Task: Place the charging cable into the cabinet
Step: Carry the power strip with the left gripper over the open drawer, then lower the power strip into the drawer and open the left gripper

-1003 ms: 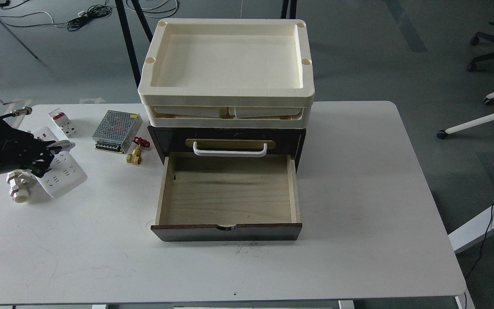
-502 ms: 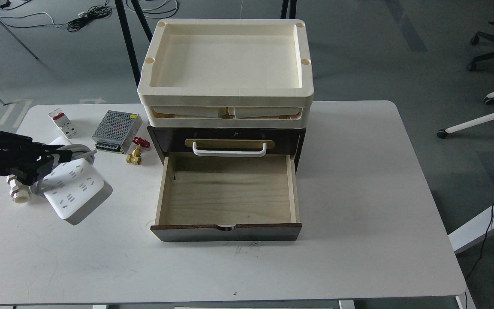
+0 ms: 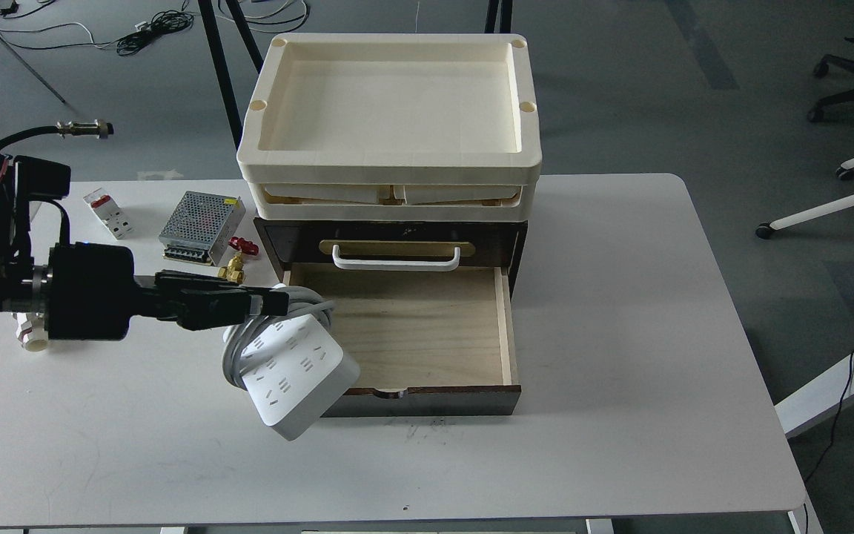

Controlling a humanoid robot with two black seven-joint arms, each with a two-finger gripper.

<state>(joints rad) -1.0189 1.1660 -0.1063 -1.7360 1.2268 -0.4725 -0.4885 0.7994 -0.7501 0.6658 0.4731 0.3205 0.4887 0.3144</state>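
The charging cable (image 3: 295,378) is a flat white power strip with its thick cord coiled around it. My left gripper (image 3: 271,300) is shut on its cord end and holds it in the air, hanging tilted over the left front corner of the open drawer. The cabinet (image 3: 397,245) is a dark brown box with a white bar handle. Its lower drawer (image 3: 427,334) is pulled out, and its pale plywood inside holds nothing that I can see. My right gripper is not in view.
Two stacked cream trays (image 3: 394,159) sit on top of the cabinet. At the table's back left lie a small white breaker (image 3: 108,211), a metal mesh power supply (image 3: 201,226), a brass valve with a red handle (image 3: 236,263) and a white pipe fitting (image 3: 30,334).
My left gripper has lifted the charging cable off the table's left side and carried it right, to the open drawer's left front corner.
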